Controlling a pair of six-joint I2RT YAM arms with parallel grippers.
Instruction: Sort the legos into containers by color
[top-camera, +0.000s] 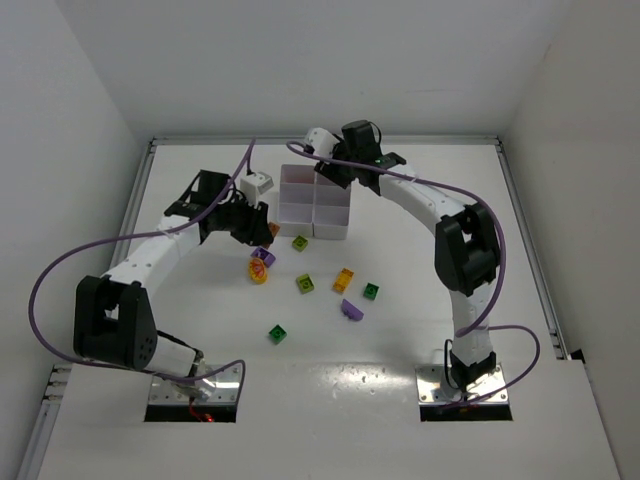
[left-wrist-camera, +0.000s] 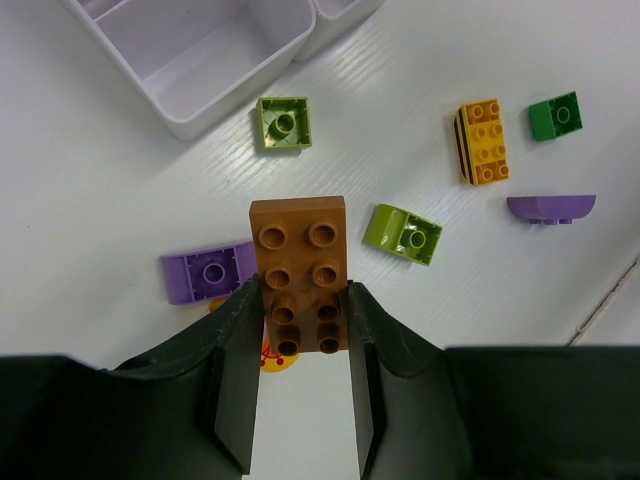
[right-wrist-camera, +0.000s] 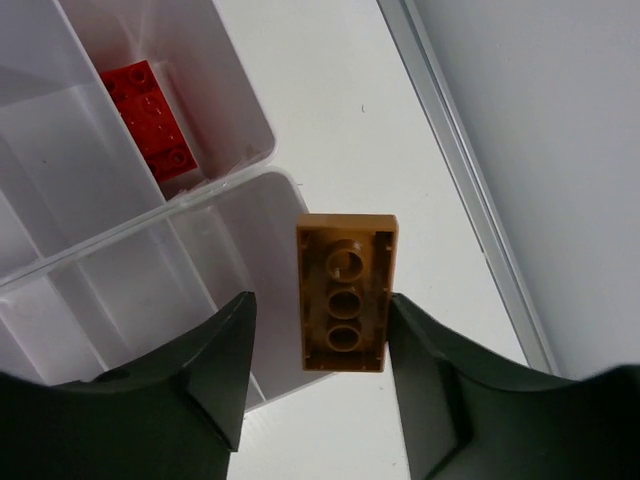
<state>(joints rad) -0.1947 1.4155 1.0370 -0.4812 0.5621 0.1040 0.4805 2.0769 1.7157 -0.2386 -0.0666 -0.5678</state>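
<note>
White containers (right-wrist-camera: 255, 125): one held a red lego (right-wrist-camera: 150, 120).
Right gripper (right-wrist-camera: 320, 310): parted wider than a tan lego (right-wrist-camera: 345, 270) between its fingers.
Left gripper (left-wrist-camera: 302, 295): clamped a brown lego (left-wrist-camera: 298, 230).

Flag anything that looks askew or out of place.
The tan brick between the right gripper's fingers looks loose: a gap shows on one side, and it hangs over the tray's outer rim, not squarely over a compartment, so it may drop outside. On the table, one green brick lies upside down.
</note>
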